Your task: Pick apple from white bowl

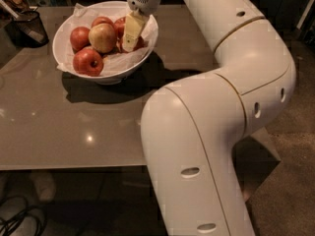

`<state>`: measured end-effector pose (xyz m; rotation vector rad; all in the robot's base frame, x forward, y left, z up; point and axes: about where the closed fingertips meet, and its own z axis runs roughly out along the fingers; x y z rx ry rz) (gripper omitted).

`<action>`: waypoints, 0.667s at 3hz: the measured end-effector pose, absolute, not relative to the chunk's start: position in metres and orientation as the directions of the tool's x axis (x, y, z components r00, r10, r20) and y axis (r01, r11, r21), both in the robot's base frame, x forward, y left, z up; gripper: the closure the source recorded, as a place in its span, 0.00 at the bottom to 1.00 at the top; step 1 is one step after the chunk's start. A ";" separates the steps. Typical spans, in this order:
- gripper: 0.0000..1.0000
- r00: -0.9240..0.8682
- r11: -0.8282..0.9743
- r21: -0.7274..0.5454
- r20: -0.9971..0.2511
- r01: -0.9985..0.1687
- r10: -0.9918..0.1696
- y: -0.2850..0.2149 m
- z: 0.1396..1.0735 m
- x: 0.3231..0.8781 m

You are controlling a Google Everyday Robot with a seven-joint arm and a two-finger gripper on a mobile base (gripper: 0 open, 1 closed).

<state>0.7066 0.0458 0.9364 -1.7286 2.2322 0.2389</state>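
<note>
The white bowl point(63, 33) stands on the table at the back left, lined with crumpled white paper. It holds several apples: a plain red one point(79, 37) at the left, a larger yellow-green blushed one point(102, 37) in the middle, and a red one with a dark stem hollow point(88, 62) at the front. Another red apple point(140, 43) lies at the bowl's right side. My gripper point(129, 45) reaches straight down into the right side of the bowl, against that right-hand apple and partly hiding it.
A small dark mesh cup point(27, 27) with utensils stands at the table's back left corner. The grey-brown table point(74, 127) runs to a front edge low in view. My big white arm point(216, 112) fills the right half. Cables lie on the floor at the lower left.
</note>
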 end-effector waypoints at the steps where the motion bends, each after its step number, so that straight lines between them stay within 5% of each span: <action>1: 0.34 -0.234 0.264 -0.049 -0.333 -0.963 -0.914 0.047 0.932 0.709; 2: 0.36 -0.240 0.267 -0.041 -0.328 -0.963 -0.914 0.048 0.927 0.711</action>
